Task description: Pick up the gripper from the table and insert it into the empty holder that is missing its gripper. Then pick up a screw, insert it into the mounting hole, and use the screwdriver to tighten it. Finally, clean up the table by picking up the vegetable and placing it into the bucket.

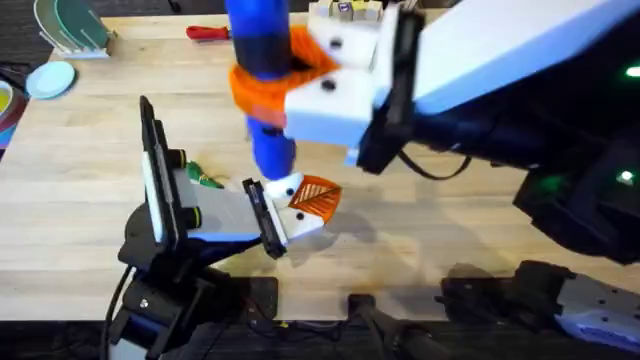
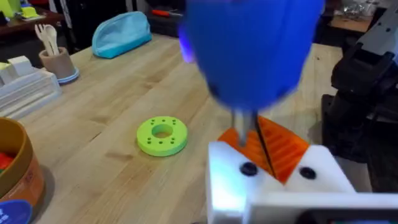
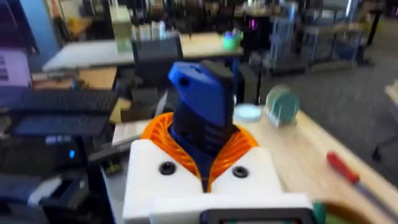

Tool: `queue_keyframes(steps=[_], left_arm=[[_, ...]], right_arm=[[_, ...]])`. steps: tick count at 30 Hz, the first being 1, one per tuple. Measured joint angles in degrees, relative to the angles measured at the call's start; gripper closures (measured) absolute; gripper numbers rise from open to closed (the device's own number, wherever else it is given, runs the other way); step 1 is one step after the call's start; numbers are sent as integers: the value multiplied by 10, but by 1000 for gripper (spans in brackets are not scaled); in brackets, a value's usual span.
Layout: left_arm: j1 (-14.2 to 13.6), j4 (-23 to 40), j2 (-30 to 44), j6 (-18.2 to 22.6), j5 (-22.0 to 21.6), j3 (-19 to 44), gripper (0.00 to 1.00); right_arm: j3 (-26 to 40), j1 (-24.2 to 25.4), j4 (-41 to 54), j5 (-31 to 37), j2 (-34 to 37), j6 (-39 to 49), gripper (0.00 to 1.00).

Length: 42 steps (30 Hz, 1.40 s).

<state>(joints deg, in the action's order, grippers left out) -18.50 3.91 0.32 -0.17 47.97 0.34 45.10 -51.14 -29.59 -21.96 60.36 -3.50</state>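
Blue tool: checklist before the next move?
1. Right claw grip on blue tool: ok, orange pads wrap it.
2. Tool shaft reaches left claw: ok.
3. Tip seated in a screw: cannot tell, hidden.
4. Disc apart from the tool: ok.
5. Vegetable in bucket: not ok, it lies on the table.
6. Red screwdriver in use: not ok, it lies at the far edge.

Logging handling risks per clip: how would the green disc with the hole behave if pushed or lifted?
The green disc lies flat on the table, so a push would probably slide it rather than roll it. It looks like stiff, light plastic. Its low rim may be awkward to pinch.
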Motion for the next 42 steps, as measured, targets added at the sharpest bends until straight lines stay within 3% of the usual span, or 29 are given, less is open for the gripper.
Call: queue_keyframes(steps=[5, 11, 20, 25, 35, 42], left_arm=[[0, 0, 0, 0, 0, 0, 991], [0, 0, 0, 0, 0, 0, 991], [0, 0, 0, 0, 0, 0, 991], [0, 0, 0, 0, 0, 0, 991], [0, 0, 0, 0, 0, 0, 991], [0, 0, 0, 0, 0, 0, 991]], right_arm=[[0, 21, -49, -4, -21, -12, 982], [0, 98, 41, 30, -30, 61, 982], [0, 248, 171, 343, 27, 343, 982], [0, 317, 194, 434, 119, 493, 982], [0, 333, 191, 459, 278, 702, 982], [0, 333, 190, 459, 367, 767, 982]])
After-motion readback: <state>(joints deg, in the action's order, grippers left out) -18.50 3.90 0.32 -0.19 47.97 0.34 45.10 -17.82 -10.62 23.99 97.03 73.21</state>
